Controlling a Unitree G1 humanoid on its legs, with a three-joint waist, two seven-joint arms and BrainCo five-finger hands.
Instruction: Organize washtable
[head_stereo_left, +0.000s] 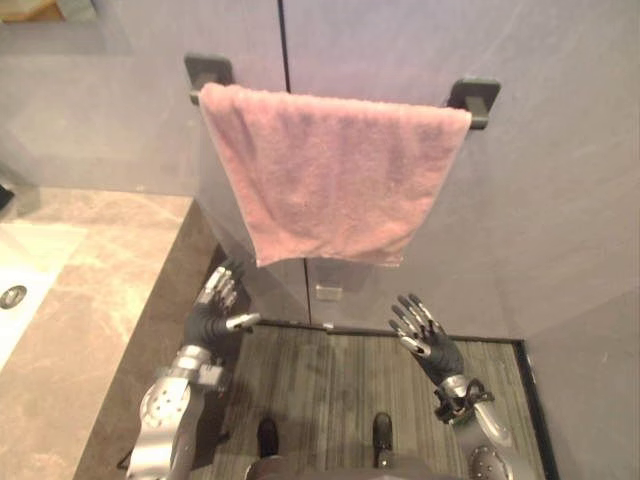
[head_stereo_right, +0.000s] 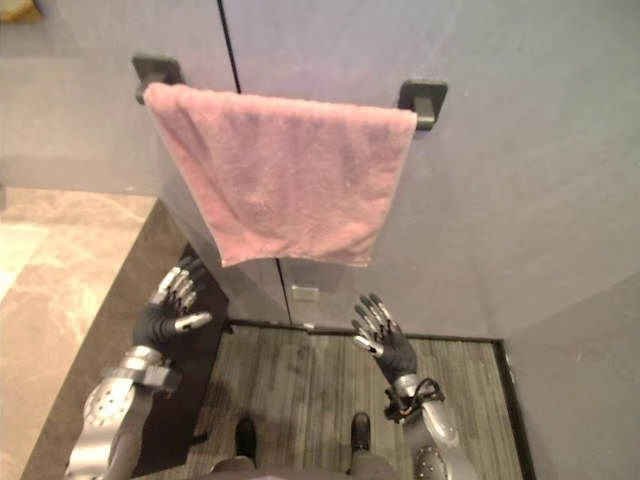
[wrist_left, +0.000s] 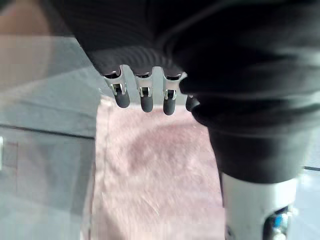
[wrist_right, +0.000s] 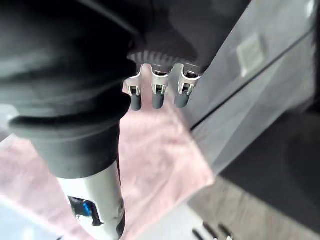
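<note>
Left eye view, left to right: you have the marble counter (head_stereo_left: 70, 330) at the left edge, then your left hand (head_stereo_left: 212, 312) raised beside it, fingers straight and holding nothing, just below the lower left corner of the pink towel (head_stereo_left: 335, 175). The towel hangs between two dark brackets (head_stereo_left: 208, 70) on the grey wall (head_stereo_left: 560, 200), apart from both hands. Your right hand (head_stereo_left: 428, 340) is raised under the towel's lower right edge, fingers spread, empty.
</note>
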